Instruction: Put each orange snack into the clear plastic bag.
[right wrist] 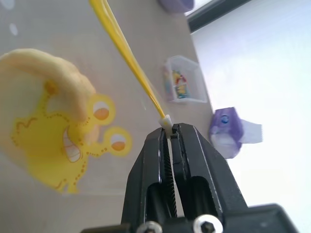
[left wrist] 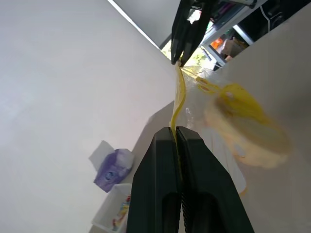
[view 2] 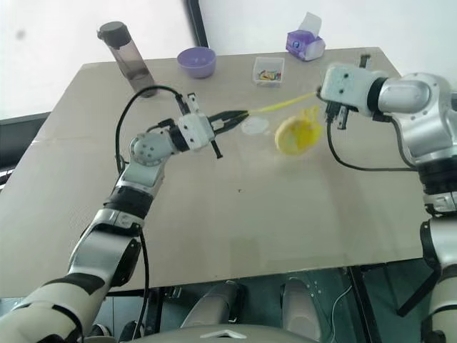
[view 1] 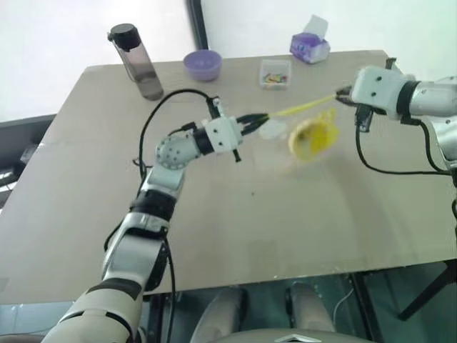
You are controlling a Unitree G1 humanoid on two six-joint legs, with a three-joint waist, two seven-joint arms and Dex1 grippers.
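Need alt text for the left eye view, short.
Two robot arms hold a clear plastic bag stretched above a beige table by its yellow seal strip, the left pincer and right pincer each shut on one end, with an orange snack hanging inside. Behind stand a bottle, purple bowl, small clear box and tissue pack.

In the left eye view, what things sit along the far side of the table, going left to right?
Bottle → purple bowl → small clear box → tissue pack.
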